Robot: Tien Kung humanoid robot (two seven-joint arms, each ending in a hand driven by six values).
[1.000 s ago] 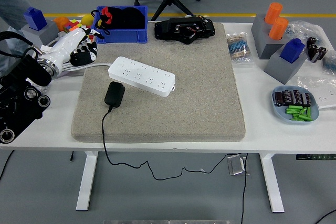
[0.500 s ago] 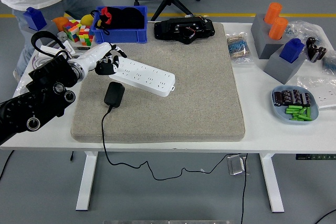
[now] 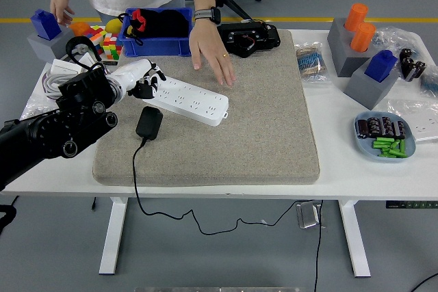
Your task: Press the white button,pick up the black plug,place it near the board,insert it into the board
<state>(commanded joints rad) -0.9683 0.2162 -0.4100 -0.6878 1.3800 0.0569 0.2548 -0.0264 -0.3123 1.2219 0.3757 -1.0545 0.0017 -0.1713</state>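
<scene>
1. At the far left edge of the white table (image 3: 205, 181), a person's hand (image 3: 63, 6) hangs beside a blue block on a grey stand (image 3: 45, 31).
2. The robot's left hand (image 3: 144, 81) reaches in from the left over the grey mat (image 3: 260, 128); its fingers (image 3: 152, 87) are curled downward at the near end of the white power strip (image 3: 185, 99), holding nothing. Whether a fingertip actually touches the strip's button is hard to tell from this view.
3. Just below those fingers, the black plug (image 3: 149, 122) lies flat on the mat, close beside the strip but not in it, its cord (image 3: 135, 182) trailing off the table's near edge.
4. Behind the fingers sit a colourful cube (image 3: 107, 40) and a blue bin (image 3: 159, 32).
5. To the right of the fingers, the person's other hand (image 3: 212, 56), wearing a watch, rests palm down on the mat just past the strip's far side.
6. Far right: a dish of small parts (image 3: 384, 137).
</scene>
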